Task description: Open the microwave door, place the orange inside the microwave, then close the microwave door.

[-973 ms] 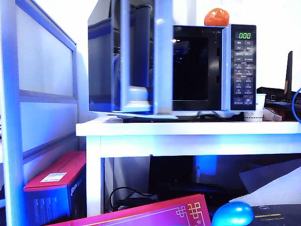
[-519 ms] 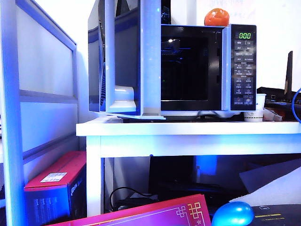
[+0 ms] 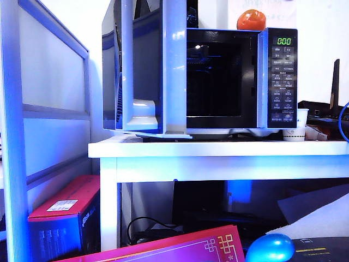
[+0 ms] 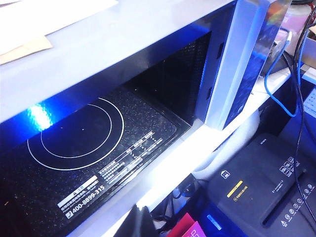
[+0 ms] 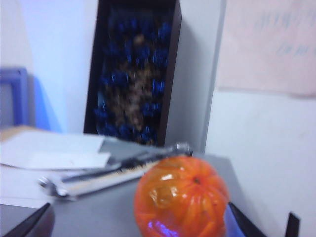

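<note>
Now | orange (image 5: 181,196) between spread right end effector (image 5: 143,222) fingertips | untouched

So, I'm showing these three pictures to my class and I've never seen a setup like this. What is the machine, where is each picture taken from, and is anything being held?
It is a robot with two arms, each ending in a two-finger gripper. One picture comes from a fixed camera facing the white table. It shows the microwave with the microwave door swung open, and the orange sitting on top of the microwave. No arm shows clearly in that picture.

The other two pictures come from cameras on the wrists. The left wrist camera looks into the open oven at its dark floor; the left gripper's closed fingertips show at the bottom edge. The right wrist camera looks along the microwave's top: the right gripper is open, with one dark fingertip either side of the orange. Nothing is held yet.
</note>
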Robot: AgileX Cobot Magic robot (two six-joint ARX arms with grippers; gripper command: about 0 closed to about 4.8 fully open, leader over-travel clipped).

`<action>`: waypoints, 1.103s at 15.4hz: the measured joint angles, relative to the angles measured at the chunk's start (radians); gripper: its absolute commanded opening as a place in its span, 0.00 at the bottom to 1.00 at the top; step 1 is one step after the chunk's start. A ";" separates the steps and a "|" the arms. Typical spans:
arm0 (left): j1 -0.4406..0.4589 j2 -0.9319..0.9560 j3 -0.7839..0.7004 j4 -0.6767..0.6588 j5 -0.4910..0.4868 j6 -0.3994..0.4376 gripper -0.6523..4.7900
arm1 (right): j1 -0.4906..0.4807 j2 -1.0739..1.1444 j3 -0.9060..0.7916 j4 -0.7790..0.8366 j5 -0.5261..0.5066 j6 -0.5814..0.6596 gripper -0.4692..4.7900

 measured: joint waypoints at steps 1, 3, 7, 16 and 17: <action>0.000 0.000 0.000 0.000 0.000 0.000 0.11 | 0.000 0.047 0.057 -0.038 0.000 -0.004 1.00; 0.000 0.000 0.000 0.000 0.000 0.000 0.11 | 0.000 0.115 0.136 -0.074 0.000 -0.007 1.00; 0.000 0.000 0.000 0.000 0.002 0.000 0.11 | 0.000 0.211 0.259 -0.106 0.030 -0.031 1.00; 0.000 0.000 0.000 0.000 0.003 0.000 0.11 | -0.006 0.335 0.444 -0.153 0.049 -0.082 1.00; 0.000 0.000 0.000 0.001 0.003 0.000 0.11 | -0.007 0.349 0.468 -0.162 0.049 -0.083 1.00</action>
